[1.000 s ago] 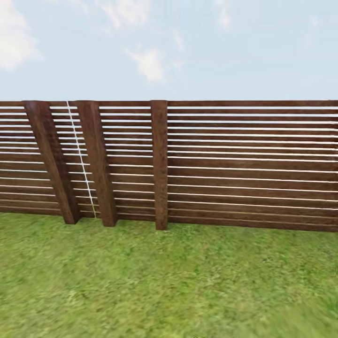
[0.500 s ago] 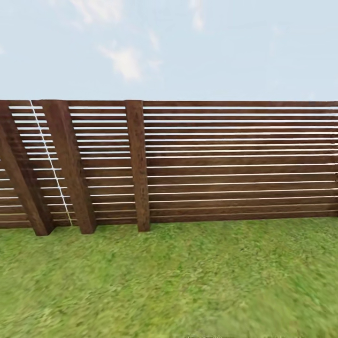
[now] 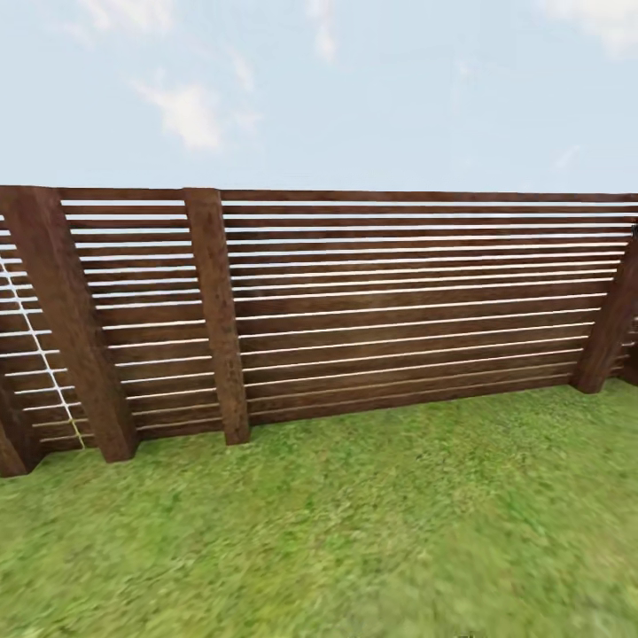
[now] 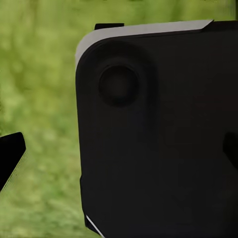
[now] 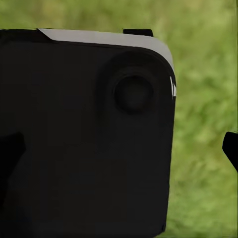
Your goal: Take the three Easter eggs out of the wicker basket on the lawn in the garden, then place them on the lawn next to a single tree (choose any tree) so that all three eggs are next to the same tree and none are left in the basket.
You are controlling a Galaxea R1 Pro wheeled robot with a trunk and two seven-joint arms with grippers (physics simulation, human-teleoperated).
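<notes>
The lawn [image 3: 354,532] spreads bright green from the lower edge of the head view up to a wooden fence. The Easter eggs, the wicker basket and the tree are out of view. In the left wrist view my left gripper [image 4: 119,151] is open, its dark fingertips [image 4: 10,156] wide apart at the picture's edges, in front of a black part of my own body [image 4: 158,134] and blurred grass. My right gripper [image 5: 119,148] is likewise open, one fingertip [image 5: 231,148] showing against grass, with nothing between the fingers.
A dark brown slatted fence [image 3: 399,310] crosses the whole head view, with thick posts [image 3: 217,310] at the left and a corner post [image 3: 611,328] at the right. Pale sky lies above it. Open grass lies between me and the fence.
The whole head view has swung to the right: the fence posts have slid leftward in the picture and a corner post has come in at the right edge. This is camera motion.
</notes>
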